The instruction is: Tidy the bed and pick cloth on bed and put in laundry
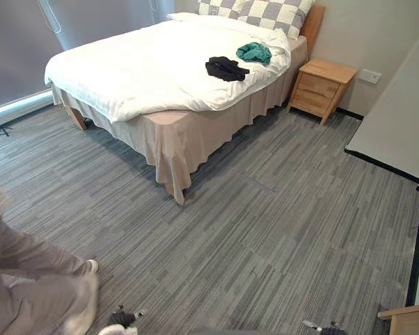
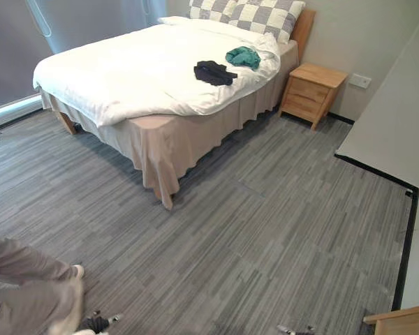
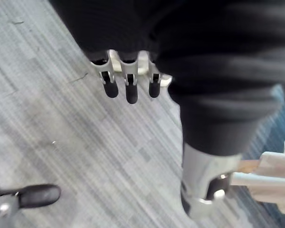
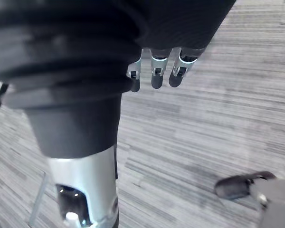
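We see the grey floor and, across it, the bed under a white duvet, checked pillows at its head, a wooden nightstand beside it. A person's legs stand at lower left. On the duvet near the pillows lie a black cloth and, just beside it, a teal cloth. The left hand and right hand hang low over the floor, well apart from the bed, fingers relaxed, side by side, holding nothing.
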Tool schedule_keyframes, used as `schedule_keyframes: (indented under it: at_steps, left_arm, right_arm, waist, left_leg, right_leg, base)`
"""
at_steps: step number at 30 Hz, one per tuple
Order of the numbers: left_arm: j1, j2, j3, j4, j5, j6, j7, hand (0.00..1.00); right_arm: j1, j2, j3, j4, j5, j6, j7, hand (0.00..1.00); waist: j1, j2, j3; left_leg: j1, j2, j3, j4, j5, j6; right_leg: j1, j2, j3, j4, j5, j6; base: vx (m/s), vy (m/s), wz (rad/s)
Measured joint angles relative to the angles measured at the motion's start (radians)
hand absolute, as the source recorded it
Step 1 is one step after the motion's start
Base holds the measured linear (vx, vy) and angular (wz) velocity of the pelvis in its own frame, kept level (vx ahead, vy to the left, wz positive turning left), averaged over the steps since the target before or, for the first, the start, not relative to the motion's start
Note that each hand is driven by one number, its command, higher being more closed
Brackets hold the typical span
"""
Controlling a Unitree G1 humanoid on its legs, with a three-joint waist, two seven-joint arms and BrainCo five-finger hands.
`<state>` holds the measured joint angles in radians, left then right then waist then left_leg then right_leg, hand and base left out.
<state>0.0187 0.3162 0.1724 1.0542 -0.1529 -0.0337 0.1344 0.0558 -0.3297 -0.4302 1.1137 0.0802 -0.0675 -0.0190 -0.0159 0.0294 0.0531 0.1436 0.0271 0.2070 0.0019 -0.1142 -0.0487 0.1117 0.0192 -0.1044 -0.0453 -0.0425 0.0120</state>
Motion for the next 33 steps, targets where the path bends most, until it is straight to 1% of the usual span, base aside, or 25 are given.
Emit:
schedule_keyframes:
  at_steps: [1, 3, 6, 10, 13, 20, 27, 31, 33]
  left_arm:
    - [-0.008, 0.007, 0.006, 0.0, 0.0, 0.0, -0.001, 0.0]
    - [-0.008, 0.01, 0.006, 0.0, 0.0, 0.0, -0.002, 0.0]
    - [-0.008, 0.01, 0.008, 0.0, 0.001, 0.0, -0.003, 0.0]
    - [-0.006, 0.01, 0.028, 0.0, -0.006, 0.004, -0.008, 0.0]
    - [-0.004, 0.008, 0.036, 0.0, -0.006, 0.004, -0.029, 0.0]
    - [0.008, -0.004, 0.036, 0.0, -0.006, -0.001, -0.03, 0.0]
    - [0.034, -0.03, 0.035, 0.0, -0.005, -0.002, -0.03, 0.0]
    - [0.048, -0.037, 0.033, 0.0, -0.004, -0.008, -0.035, 0.0]
    - [0.044, -0.045, 0.004, 0.001, -0.004, -0.01, -0.037, 0.0]
  right_arm:
    - [-0.006, -0.004, 0.0, 0.0, 0.0, -0.009, 0.005, 0.0]
    - [-0.012, -0.007, 0.0, 0.0, 0.0, -0.023, 0.016, 0.0]
    - [-0.022, -0.009, 0.001, -0.001, 0.0, -0.033, 0.032, 0.0]
    - [-0.024, -0.022, 0.002, -0.001, 0.0, -0.034, 0.045, 0.0]
    - [-0.026, -0.026, 0.002, -0.001, 0.0, -0.036, 0.048, 0.0]
    - [-0.026, -0.026, 0.009, -0.001, -0.001, -0.037, 0.05, 0.0]
    - [-0.025, -0.026, 0.015, -0.001, 0.0, -0.037, 0.047, 0.0]
    - [-0.022, -0.026, 0.025, -0.001, -0.001, -0.037, 0.049, 0.0]
    - [-0.032, -0.026, 0.039, -0.002, -0.001, -0.037, 0.052, 0.0]
  waist:
    - [0.0, -0.001, 0.0]
    - [-0.002, 0.0, 0.001]
    - [-0.003, 0.002, 0.013]
    - [-0.003, 0.006, 0.017]
    - [-0.003, 0.006, 0.017]
    - [-0.005, 0.006, 0.017]
    - [-0.005, 0.006, 0.017]
    - [-0.005, 0.006, 0.017]
    - [-0.004, 0.011, 0.033]
  left_leg:
    - [0.003, 0.001, 0.001, 0.0, 0.0, -0.008]
    - [0.006, 0.001, 0.004, 0.0, 0.0, -0.01]
    - [0.014, 0.001, 0.007, -0.001, -0.001, -0.011]
    - [0.013, 0.001, 0.008, -0.001, -0.001, -0.012]
    - [0.013, 0.001, 0.007, -0.001, -0.001, -0.012]
    - [0.013, 0.001, 0.002, -0.001, -0.001, -0.012]
    - [0.013, 0.0, 0.007, -0.002, -0.001, -0.011]
    - [0.014, -0.003, 0.022, -0.016, -0.001, -0.01]
    - [0.012, 0.001, 0.033, -0.005, -0.005, -0.003]
  right_leg:
    - [0.003, 0.0, -0.001, 0.0, -0.001, 0.007]
    - [0.007, 0.0, -0.001, -0.002, -0.001, 0.017]
    - [0.014, 0.0, -0.001, -0.002, -0.001, 0.017]
    - [0.013, 0.0, -0.002, -0.002, -0.001, 0.017]
    - [0.014, 0.0, -0.005, -0.002, -0.001, 0.017]
    - [0.014, -0.001, -0.025, -0.002, -0.001, 0.016]
    - [0.012, -0.001, -0.024, -0.004, 0.006, 0.005]
    - [0.011, 0.0, -0.017, -0.02, 0.018, -0.013]
    - [-0.047, -0.005, -0.011, 0.098, -0.034, -0.01]
  base:
    - [0.0, 0.0, 0.0]
    - [0.01, -0.013, -0.02]
    - [0.0, 0.0, 0.0]
    - [0.0, -0.009, 0.0]
    - [-0.02, -0.034, 0.01]
    - [-0.04, -0.034, 0.03]
    - [-0.05, -0.028, -0.01]
    - [-0.07, -0.029, -0.08]
    - [-0.07, -0.013, -0.15]
